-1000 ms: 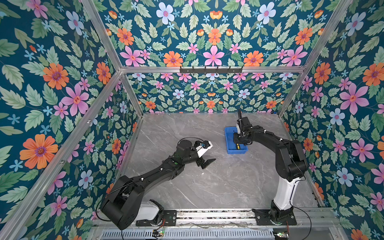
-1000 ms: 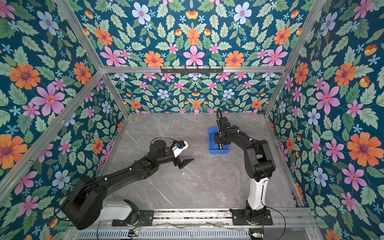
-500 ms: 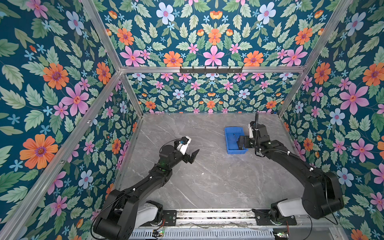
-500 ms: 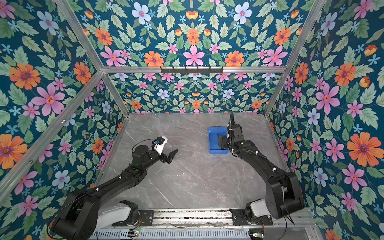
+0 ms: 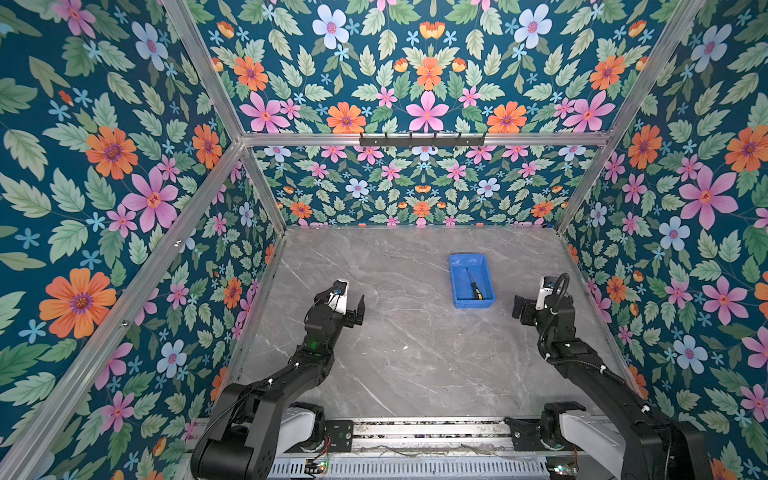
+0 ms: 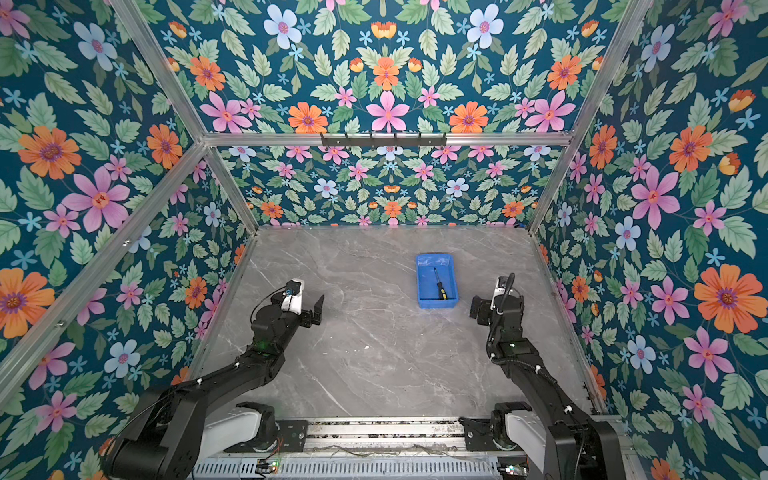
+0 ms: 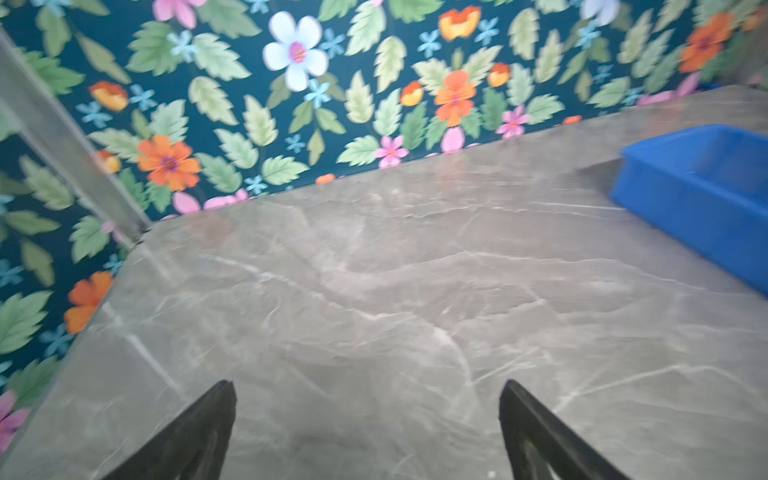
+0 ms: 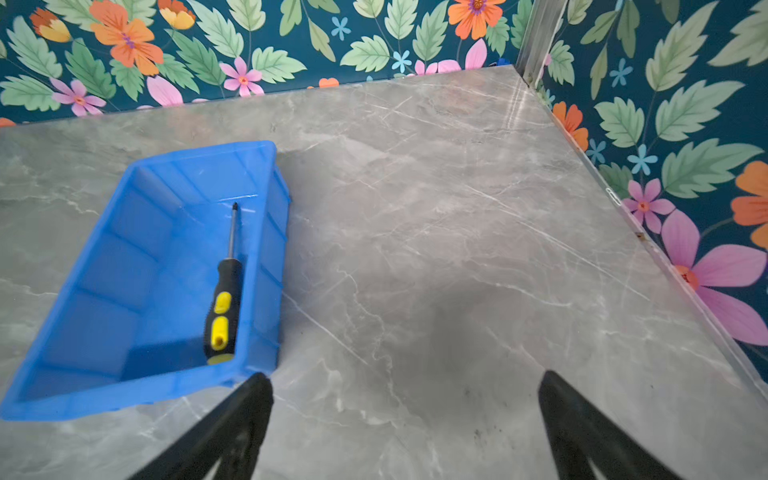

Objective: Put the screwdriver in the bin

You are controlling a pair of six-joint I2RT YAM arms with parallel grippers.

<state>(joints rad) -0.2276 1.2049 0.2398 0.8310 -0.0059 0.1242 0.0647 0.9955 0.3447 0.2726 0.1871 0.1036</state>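
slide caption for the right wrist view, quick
Screwdriver lying in the blue bin on the marble table, with the open, empty right gripper beside it.

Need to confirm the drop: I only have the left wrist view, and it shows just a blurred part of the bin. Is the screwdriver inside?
Observer: Yes, the screwdriver lies flat on the floor of the bin, close along one long wall.
Operator: Is the right pincer holding anything?
Observer: No, the right pincer is open and empty, clear of the bin, over bare table.
Operator: Which way does the tip point?
Observer: Toward the back wall; the handle sits at the bin's near end in both top views.
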